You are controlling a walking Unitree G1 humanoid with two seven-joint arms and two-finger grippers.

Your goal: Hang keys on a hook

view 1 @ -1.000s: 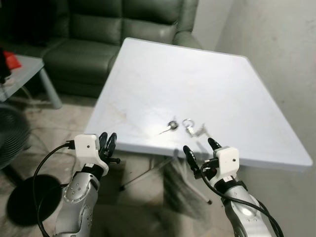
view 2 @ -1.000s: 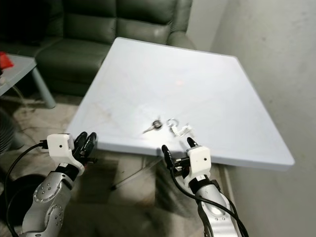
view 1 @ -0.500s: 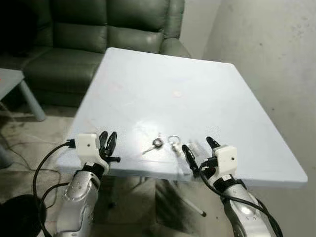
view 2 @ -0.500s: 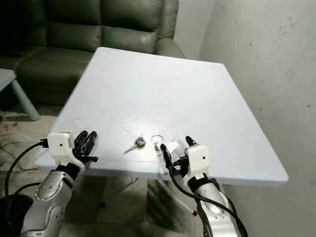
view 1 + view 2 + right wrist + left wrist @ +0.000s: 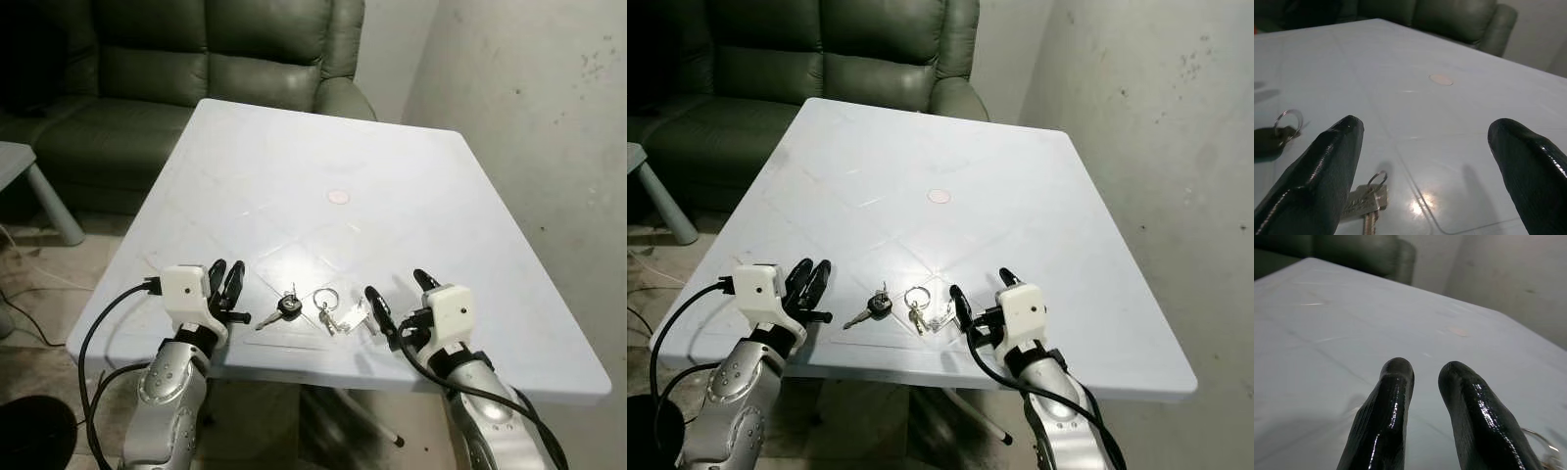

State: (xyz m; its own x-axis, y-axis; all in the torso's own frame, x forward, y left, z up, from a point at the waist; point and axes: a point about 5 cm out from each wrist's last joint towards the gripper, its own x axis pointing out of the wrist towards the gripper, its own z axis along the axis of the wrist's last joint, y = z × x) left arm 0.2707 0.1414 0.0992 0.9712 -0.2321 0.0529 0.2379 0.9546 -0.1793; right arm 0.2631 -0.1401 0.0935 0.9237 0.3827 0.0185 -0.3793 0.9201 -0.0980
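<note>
Two sets of keys lie near the front edge of the white table (image 5: 323, 147): a black-headed key (image 5: 284, 306) and a ring with silver keys (image 5: 331, 311). My right gripper (image 5: 396, 289) stands open just right of the silver keys, low over the table. In the right wrist view its fingers (image 5: 1327, 166) are spread wide, with a silver key (image 5: 1366, 203) beside one of them and the black-headed key (image 5: 1273, 134) farther off. My left gripper (image 5: 227, 282) hovers left of the black-headed key, its fingers (image 5: 1388, 406) almost together and holding nothing.
A dark green sofa (image 5: 196, 49) stands behind the table. A bare grey wall (image 5: 549, 117) runs along the right. A small grey side table (image 5: 20, 166) sits at the left. A faint round pink mark (image 5: 338, 196) is at the table's middle.
The camera has come forward and closer to the table. Both grippers, earlier at the table's front edge, now reach over it beside the keys. The keys have not moved.
</note>
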